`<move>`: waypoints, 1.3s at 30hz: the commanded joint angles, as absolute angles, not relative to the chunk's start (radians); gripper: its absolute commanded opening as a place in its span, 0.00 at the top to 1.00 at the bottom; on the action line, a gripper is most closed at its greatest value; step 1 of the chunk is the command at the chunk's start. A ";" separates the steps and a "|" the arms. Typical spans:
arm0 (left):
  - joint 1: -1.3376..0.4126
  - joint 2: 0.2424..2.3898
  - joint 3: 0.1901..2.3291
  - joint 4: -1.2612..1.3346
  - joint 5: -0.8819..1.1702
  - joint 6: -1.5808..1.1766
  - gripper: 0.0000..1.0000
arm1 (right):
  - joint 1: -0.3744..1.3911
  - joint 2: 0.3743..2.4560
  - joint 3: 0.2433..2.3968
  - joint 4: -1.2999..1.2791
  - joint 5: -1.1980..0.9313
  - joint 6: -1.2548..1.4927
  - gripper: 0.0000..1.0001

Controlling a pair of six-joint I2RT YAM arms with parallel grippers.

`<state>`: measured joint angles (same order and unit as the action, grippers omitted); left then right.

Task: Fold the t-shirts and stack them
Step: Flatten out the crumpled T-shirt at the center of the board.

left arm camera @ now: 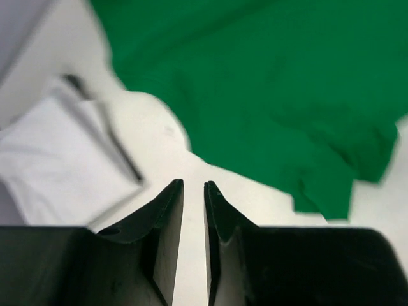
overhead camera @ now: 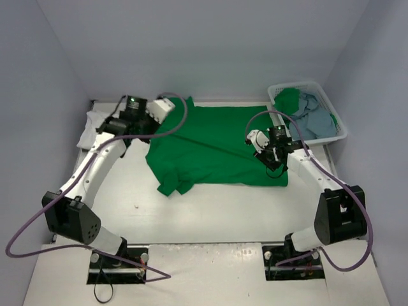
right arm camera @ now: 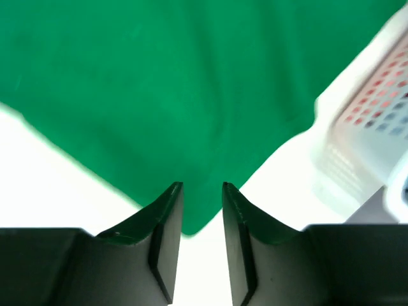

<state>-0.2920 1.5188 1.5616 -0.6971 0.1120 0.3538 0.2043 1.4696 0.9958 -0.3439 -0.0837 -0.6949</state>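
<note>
A bright green t-shirt (overhead camera: 217,143) is lying spread across the middle of the white bench (overhead camera: 210,217), its body mostly flat, one sleeve bunching toward the near left. Both arms are hovering over its outer edges. The left fingers (left arm camera: 169,223) are standing slightly parted with only bare bench showing in the narrow gap, gripping nothing, just off the shirt's left edge. The right fingers (right arm camera: 167,223) are standing wider apart and empty above the shirt's near right corner.

A folded white t-shirt (overhead camera: 92,124) is resting at the far left of the bench. A white slotted basket (overhead camera: 299,84) at the far right is holding a second green garment (overhead camera: 290,99) and a blue-grey t-shirt (overhead camera: 315,115).

The green cloth is looking thin, light and limp. It is likely to sag and crease wherever it is lifted, and to drag on the bench rather than slide as one piece. The surest holds appear to be at hems and corners, pinched from both sides at once so that the fold is falling straight.
</note>
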 commanded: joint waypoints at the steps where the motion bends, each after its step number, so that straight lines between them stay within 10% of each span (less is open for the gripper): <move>1: -0.383 1.424 1.340 -0.651 0.106 0.488 0.86 | 0.209 1.382 0.928 -0.420 -0.107 -0.843 0.69; 28: -0.492 1.338 1.138 -0.574 0.112 0.538 0.88 | 0.210 1.500 0.792 -0.422 0.049 -1.054 0.54; 31: -0.494 1.336 1.143 -0.583 0.123 0.537 0.88 | 0.209 1.534 0.795 -0.414 0.035 -1.052 0.57; 35: -0.503 1.336 1.138 -0.598 0.143 0.548 0.88 | 0.209 1.581 0.805 -0.403 0.019 -1.040 1.00; 39: -0.532 1.322 1.114 -0.614 0.166 0.589 0.87 | 0.213 1.575 0.804 -0.402 0.009 -1.040 1.00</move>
<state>-0.5079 1.3628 1.1133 -0.6117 0.1337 0.5480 0.2054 1.5673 0.7856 -0.3985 0.0364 -1.0447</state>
